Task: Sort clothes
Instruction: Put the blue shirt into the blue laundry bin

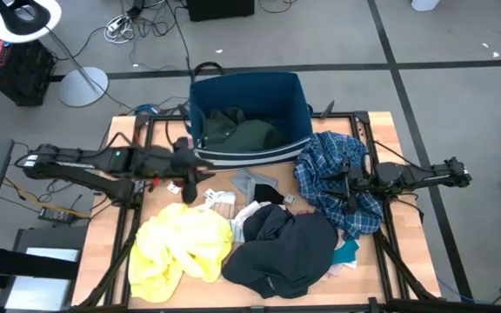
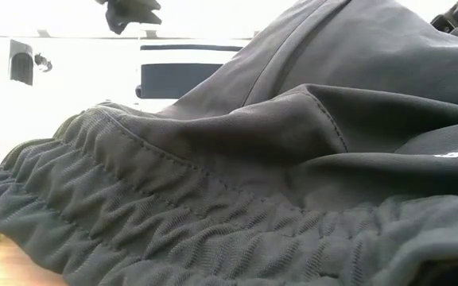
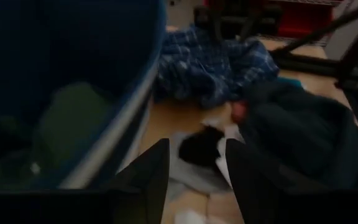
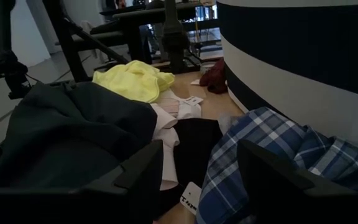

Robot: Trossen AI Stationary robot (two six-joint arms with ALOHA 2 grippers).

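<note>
The clothes lie in a heap on the table: a blue plaid garment [image 1: 333, 187] at the right, a dark grey one [image 1: 285, 248] at the near middle, a yellow one [image 1: 181, 248] at the near left, and white and black pieces [image 1: 252, 202] between them. A dark green garment [image 1: 242, 132] lies inside the navy bin [image 1: 296, 96]. My left gripper [image 1: 200, 172] is open and empty beside the bin's near left corner [image 3: 114, 140]. My right gripper [image 1: 336, 184] is open and empty just over the plaid garment [image 4: 278, 149].
A maroon piece [image 4: 216, 76] lies by the bin's near left corner, and a teal piece [image 1: 348, 252] shows at the dark grey garment's right. In the low view the dark grey garment [image 2: 293, 175] fills nearly the whole picture. Bare wood [image 1: 103, 243] shows at the table's left.
</note>
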